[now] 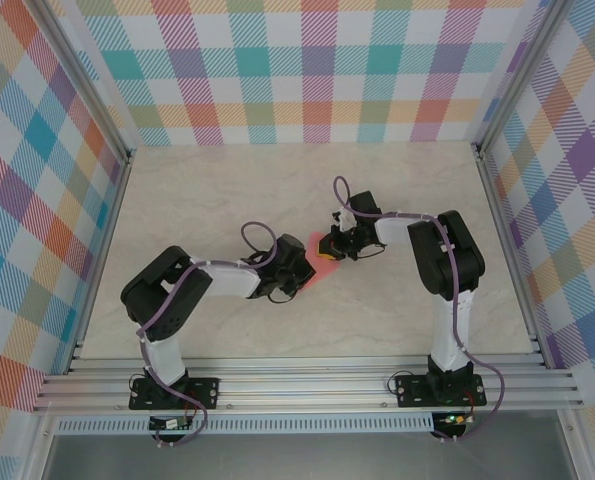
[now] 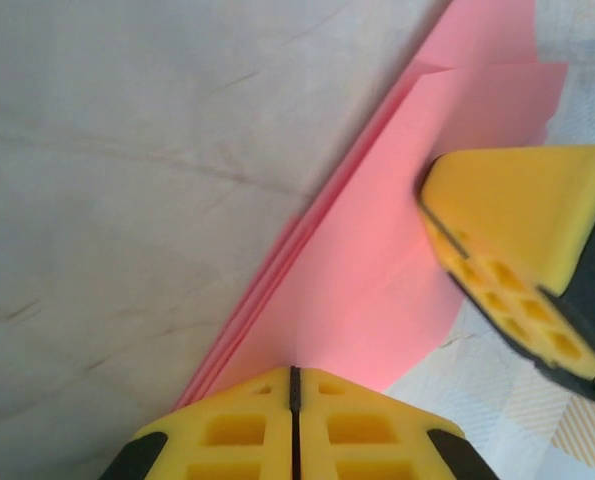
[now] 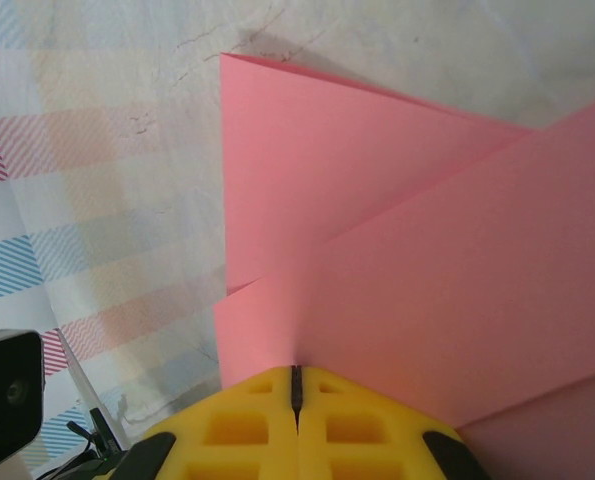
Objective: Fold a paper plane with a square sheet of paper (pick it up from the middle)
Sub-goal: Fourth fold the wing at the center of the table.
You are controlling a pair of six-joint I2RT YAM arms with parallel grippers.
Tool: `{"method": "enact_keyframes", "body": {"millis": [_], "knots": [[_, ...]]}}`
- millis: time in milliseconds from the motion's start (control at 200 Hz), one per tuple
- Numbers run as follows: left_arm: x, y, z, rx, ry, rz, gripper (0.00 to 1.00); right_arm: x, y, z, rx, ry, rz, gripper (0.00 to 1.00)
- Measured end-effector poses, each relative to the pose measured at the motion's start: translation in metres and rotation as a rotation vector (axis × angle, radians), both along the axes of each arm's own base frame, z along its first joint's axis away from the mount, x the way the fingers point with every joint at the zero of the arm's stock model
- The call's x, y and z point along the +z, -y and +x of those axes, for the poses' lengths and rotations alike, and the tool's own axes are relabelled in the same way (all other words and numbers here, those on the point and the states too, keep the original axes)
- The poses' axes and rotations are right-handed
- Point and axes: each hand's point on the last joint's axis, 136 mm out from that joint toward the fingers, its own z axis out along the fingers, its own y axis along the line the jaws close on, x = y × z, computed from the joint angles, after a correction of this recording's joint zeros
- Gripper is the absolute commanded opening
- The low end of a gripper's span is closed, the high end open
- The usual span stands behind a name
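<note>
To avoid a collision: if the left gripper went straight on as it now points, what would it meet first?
The left gripper is shut on the folded pink paper, so that comes first; beyond it, slightly aside, probably the right gripper, though depth is unclear.

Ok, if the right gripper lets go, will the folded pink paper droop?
Probably light and floppy: the folded paper is thin, though its layered creases likely stiffen it. Pinched by the left gripper alone, the free end may sag.

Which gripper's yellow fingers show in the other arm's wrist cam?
The right gripper: it presses down on the folded pink paper at the right of the left wrist view, opposite the left gripper.
</note>
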Motion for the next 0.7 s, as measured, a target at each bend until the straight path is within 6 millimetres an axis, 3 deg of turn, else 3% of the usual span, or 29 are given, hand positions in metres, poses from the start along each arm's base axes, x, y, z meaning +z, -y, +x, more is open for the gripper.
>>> {"method": "enact_keyframes", "body": {"millis": [510,700], "knots": [[0.001,-0.037,-0.032,-0.051,-0.010,0.116,0.10,0.000,0.000,0.000,-0.001,0.000,-0.002,0.00],[0.027,-0.032,-0.025,-0.082,0.046,0.120,0.11,0.000,0.000,0.000,-0.001,0.001,-0.002,0.00]]}}
